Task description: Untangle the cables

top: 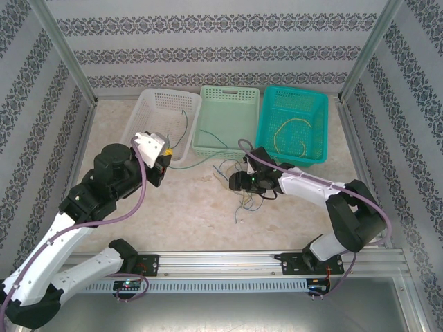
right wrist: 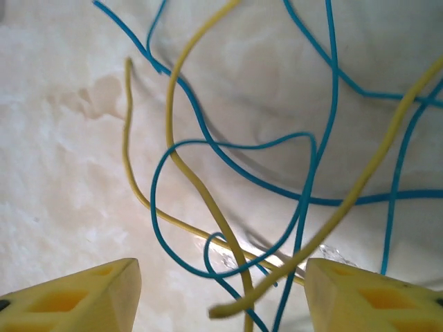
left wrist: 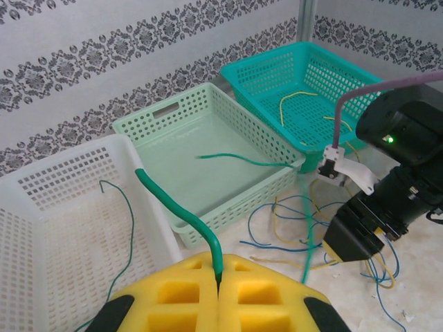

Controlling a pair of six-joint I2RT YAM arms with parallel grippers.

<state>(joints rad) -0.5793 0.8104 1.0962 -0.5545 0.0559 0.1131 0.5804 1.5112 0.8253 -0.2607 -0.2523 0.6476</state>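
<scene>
The left gripper point(left wrist: 218, 271) is pinched shut on a green cable point(left wrist: 176, 207), just near the white basket point(top: 169, 93) and left of the heap, probably to draw that strand clear of the rest. The right gripper point(right wrist: 220, 277) hangs with its fingers point(right wrist: 76, 294) spread and empty over the blue and yellow cables point(right wrist: 304, 200). These lie tangled on the table point(top: 194, 214), near the green basket point(top: 228, 93), and the gripper looks poised to pick one.
</scene>
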